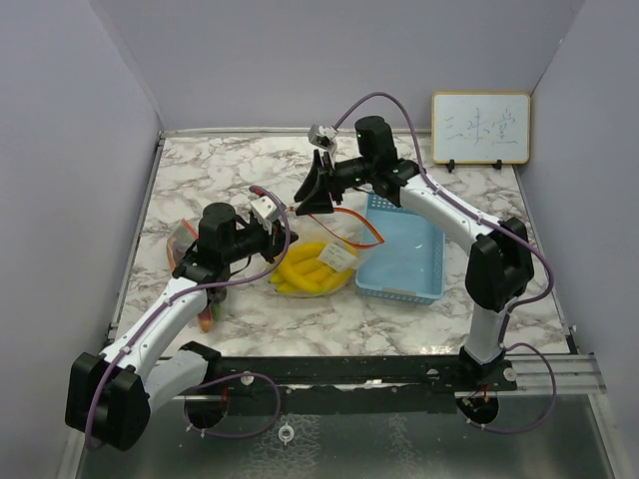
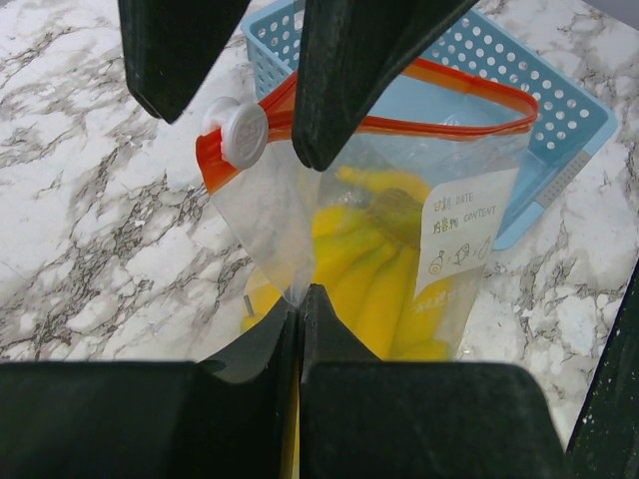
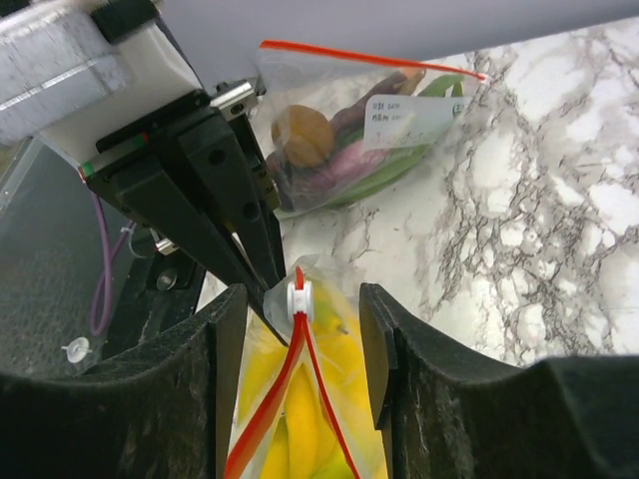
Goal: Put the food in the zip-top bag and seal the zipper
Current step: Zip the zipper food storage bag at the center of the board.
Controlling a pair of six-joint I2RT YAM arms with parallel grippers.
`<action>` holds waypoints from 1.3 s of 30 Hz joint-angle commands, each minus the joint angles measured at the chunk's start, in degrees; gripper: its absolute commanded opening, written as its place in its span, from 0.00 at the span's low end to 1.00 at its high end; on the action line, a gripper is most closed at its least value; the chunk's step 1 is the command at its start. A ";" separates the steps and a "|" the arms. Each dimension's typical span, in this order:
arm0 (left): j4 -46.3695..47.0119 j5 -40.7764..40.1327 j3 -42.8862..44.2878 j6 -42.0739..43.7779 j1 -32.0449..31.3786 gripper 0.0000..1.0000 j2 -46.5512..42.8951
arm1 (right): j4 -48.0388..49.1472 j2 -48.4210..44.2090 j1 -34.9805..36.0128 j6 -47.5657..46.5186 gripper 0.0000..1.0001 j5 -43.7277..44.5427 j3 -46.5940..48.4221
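A clear zip-top bag [image 1: 318, 261] with an orange zipper [image 2: 449, 95] holds a bunch of yellow bananas [image 2: 369, 264]. My left gripper [image 2: 300, 296] is shut on the bag's corner just below the white slider [image 2: 243, 133]. My right gripper [image 3: 303, 304] is open, with one finger on each side of the slider [image 3: 298, 297], apart from it. The zipper tracks are spread apart behind the slider. In the top view the right gripper [image 1: 314, 198] hangs over the bag's far end and the left gripper [image 1: 277, 232] is at its left.
A light-blue basket [image 1: 404, 249] stands right of the bag, touching it. A second zip-top bag [image 3: 349, 140] with brown, purple and dark-green produce lies at the left [image 1: 183, 239], partly under my left arm. A whiteboard [image 1: 479, 128] stands at the back right.
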 commanded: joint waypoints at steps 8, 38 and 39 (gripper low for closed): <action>0.83 0.28 0.07 0.09 -0.02 0.00 -0.52 | -0.43 -0.23 0.69 0.61 0.39 0.20 -1.31; 1.22 4.83 6.79 0.54 0.01 0.11 2.14 | -5.30 -1.99 1.07 1.54 0.02 -1.16 0.61; 1.75 5.29 6.63 0.31 -0.02 0.08 2.34 | -5.50 -2.03 1.07 1.53 0.02 -1.27 0.69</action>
